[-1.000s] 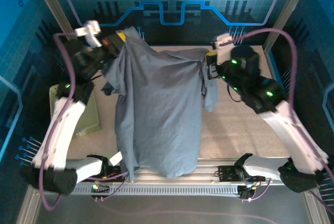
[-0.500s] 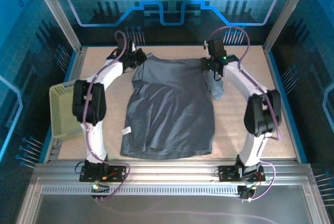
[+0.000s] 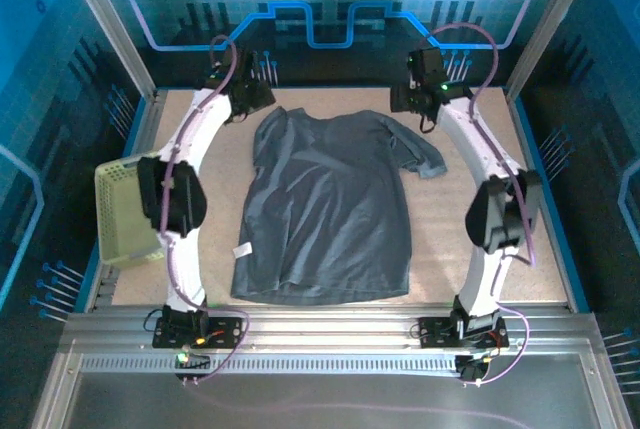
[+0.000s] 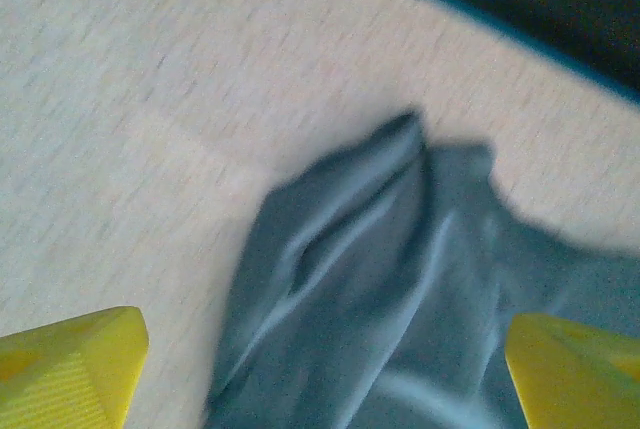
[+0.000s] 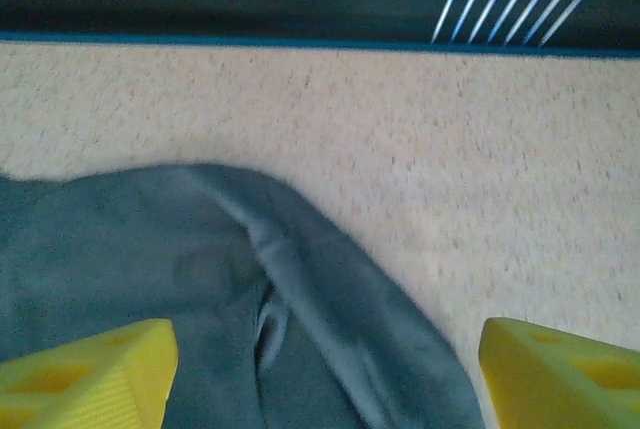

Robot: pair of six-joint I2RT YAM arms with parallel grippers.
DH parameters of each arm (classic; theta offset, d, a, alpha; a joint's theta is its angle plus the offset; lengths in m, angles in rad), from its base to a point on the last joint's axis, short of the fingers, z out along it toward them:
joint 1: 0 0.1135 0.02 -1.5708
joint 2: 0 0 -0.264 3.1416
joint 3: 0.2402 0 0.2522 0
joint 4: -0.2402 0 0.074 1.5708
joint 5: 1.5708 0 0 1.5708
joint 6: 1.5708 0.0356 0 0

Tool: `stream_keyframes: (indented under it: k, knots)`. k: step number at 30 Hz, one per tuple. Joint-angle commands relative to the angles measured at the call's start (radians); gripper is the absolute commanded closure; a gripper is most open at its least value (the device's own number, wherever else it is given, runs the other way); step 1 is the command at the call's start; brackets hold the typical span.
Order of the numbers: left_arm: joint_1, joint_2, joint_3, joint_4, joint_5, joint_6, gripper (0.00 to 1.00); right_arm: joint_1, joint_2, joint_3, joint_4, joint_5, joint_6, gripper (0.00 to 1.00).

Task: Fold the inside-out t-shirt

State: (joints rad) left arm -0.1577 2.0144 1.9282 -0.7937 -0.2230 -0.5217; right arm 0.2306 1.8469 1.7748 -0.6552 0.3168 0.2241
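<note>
Since a second ago: the t-shirt was hanging between both grippers, now it's down flat on the table and both have let go and backed off to the far edge; right-side sleeve has flopped out sideways

Shirt sits mid-table between the two arms. Long axis runs near-far: collar end at the far edge, hem toward the arm bases. Small white tag sticks out at the left side seam near the hem

Left gripper is just off the far-left shoulder, right gripper just off the far-right one, neither touching cloth in the top view

Top view gives the whole outline plus the yellow-green basket at the left table edge. Left wrist (blurred) adds detail: shoulder cloth bunched into ridges below the gripper, yellow fingers wide apart, nothing between them. Right wrist: rounded sleeve edge with one crease, fingers likewise spread and empty, bare table beyond
</note>
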Motion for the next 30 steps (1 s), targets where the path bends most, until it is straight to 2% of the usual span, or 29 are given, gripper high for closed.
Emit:
stream_keyframes:
  k: [1,5,8,11,17,20,25,30]
  knots:
    - [-0.110,-0.226,-0.257,0.002,-0.070,-0.018,0.07,0.069,-0.159,-0.180,-0.019,-0.049,0.069,0.20]
    - [-0.213,-0.407,-0.556,0.090,-0.036,-0.035,0.10,0.167,-0.284,-0.430,0.033,-0.118,0.117,0.19]
    - [-0.217,-0.443,-0.700,0.158,0.035,-0.050,0.11,0.208,-0.272,-0.521,0.075,-0.188,0.148,0.20]
    - [-0.188,-0.407,-0.708,0.171,0.043,-0.055,0.16,0.215,-0.221,-0.579,0.130,-0.215,0.191,0.20]
    - [-0.193,-0.284,-0.714,0.275,0.236,-0.065,0.25,0.216,-0.071,-0.602,0.204,-0.278,0.253,0.22]
    - [-0.201,-0.230,-0.727,0.309,0.232,-0.080,0.27,0.200,-0.025,-0.605,0.207,-0.232,0.276,0.23]
    - [-0.199,-0.161,-0.737,0.338,0.203,-0.080,0.28,0.118,0.037,-0.605,0.184,-0.205,0.321,0.23]
    - [-0.204,-0.087,-0.731,0.398,0.255,-0.115,0.29,0.025,0.065,-0.558,0.142,-0.154,0.329,0.23]
